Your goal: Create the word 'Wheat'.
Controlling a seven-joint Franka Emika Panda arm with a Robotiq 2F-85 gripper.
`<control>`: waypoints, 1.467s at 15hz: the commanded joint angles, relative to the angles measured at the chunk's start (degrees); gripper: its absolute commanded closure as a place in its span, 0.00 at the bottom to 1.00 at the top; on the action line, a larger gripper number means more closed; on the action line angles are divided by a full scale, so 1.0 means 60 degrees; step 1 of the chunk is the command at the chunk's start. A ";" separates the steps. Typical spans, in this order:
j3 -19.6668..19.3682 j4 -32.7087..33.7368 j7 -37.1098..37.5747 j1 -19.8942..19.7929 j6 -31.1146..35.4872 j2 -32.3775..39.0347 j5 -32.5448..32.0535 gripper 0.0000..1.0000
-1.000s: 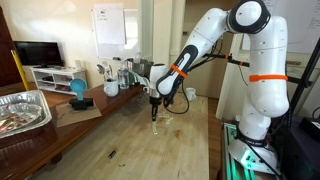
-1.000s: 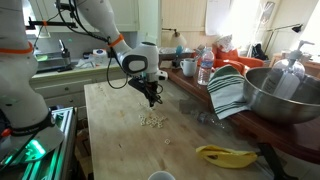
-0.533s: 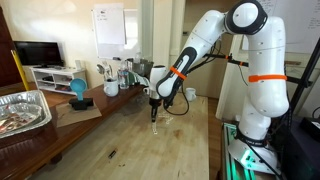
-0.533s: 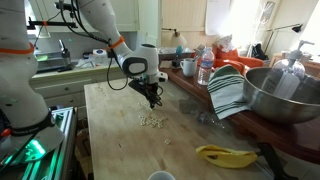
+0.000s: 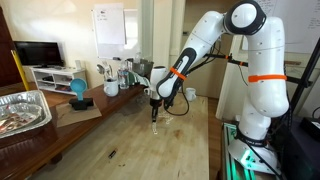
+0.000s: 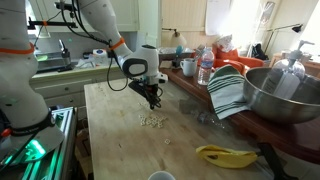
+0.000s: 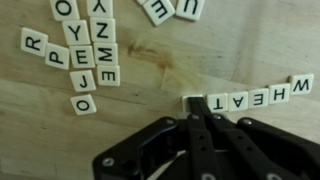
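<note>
1. Word 'Wheat' (image 7: 258, 97): one row of five small cream square tiles with black letters. It lies flat on the pale wooden worktop (image 6: 110, 140) and reads W-H-E-A-T upside down in the wrist view. The row slants slightly and the tiles sit edge to edge.
2. In an exterior view the word shows only as a small cluster of pale specks (image 6: 152, 120) just below the arm's tip. No letters are legible there.
3. One black pincer (image 7: 203, 112) enters the wrist view from the bottom. Its two fingers are pressed together with no gap and nothing shows between them. Its tip is just beside the T end of the row, but I cannot tell whether it touches.
4. Both exterior views show the same pincer (image 5: 153, 110) (image 6: 153, 101) pointing straight down at the worktop, on one white robot arm with orange bands (image 5: 245, 60).
5. Loose cream letter tiles (image 7: 85, 57): at least twelve lie in the wrist view, well apart from the word. Most form a cluster at the left, and two more sit at the top edge, cut by the frame.
6. One yellow banana (image 6: 225, 154) lies near the worktop's front edge, and one large metal bowl (image 6: 285, 95) stands beside one striped cloth (image 6: 228, 90).
</note>
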 commanded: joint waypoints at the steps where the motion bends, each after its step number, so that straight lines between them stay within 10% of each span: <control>1: -0.0330 -0.0445 0.0337 -0.0172 0.0335 -0.0023 -0.0337 1.00; 10: -0.1365 -0.0787 0.0922 -0.0529 0.0284 -0.0364 -0.0987 1.00; 19: -0.0470 -0.0759 0.0605 -0.0261 -0.0298 -0.2116 0.0058 1.00; 20: -0.0383 -0.0686 0.0750 -0.0155 -0.0553 -0.2249 0.0238 0.74; 22: -0.0213 -0.0597 0.0661 0.0048 -0.0955 -0.2412 0.0764 0.67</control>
